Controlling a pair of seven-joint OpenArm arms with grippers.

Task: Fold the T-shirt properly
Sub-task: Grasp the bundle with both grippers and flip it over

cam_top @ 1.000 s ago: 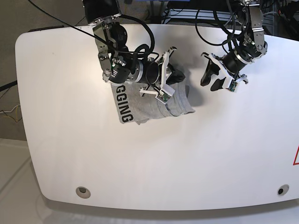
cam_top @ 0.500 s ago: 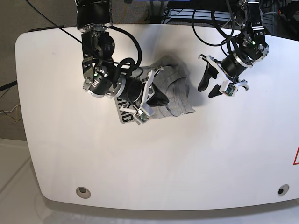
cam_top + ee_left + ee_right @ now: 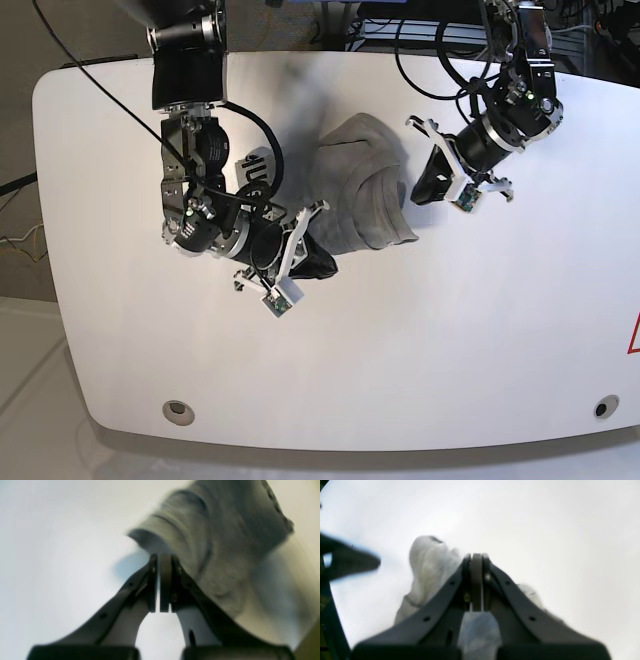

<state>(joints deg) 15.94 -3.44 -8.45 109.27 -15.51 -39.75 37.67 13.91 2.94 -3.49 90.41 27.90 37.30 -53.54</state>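
Observation:
The grey T-shirt (image 3: 365, 190) lies bunched in a rumpled heap on the white table (image 3: 450, 330), and a little black lettering (image 3: 250, 168) shows under the arm on the left. My right gripper (image 3: 322, 266) is shut at the heap's lower left edge. In the right wrist view pale T-shirt cloth (image 3: 427, 560) lies under and beside the right gripper (image 3: 476, 556), with no cloth showing between the tips. My left gripper (image 3: 418, 192) is shut and empty at the heap's right edge. In the left wrist view the left gripper (image 3: 160, 556) points at the T-shirt (image 3: 212, 542).
Two round holes (image 3: 178, 409) (image 3: 600, 408) sit near the table's front edge. A red mark (image 3: 633, 335) shows at the right edge. Cables and dark equipment (image 3: 400, 30) crowd the space behind the table.
The left gripper has shut and moved left to the shirt's edge. The right arm has swung down and left off the heap, staying shut. The shirt still lies bunched as before.

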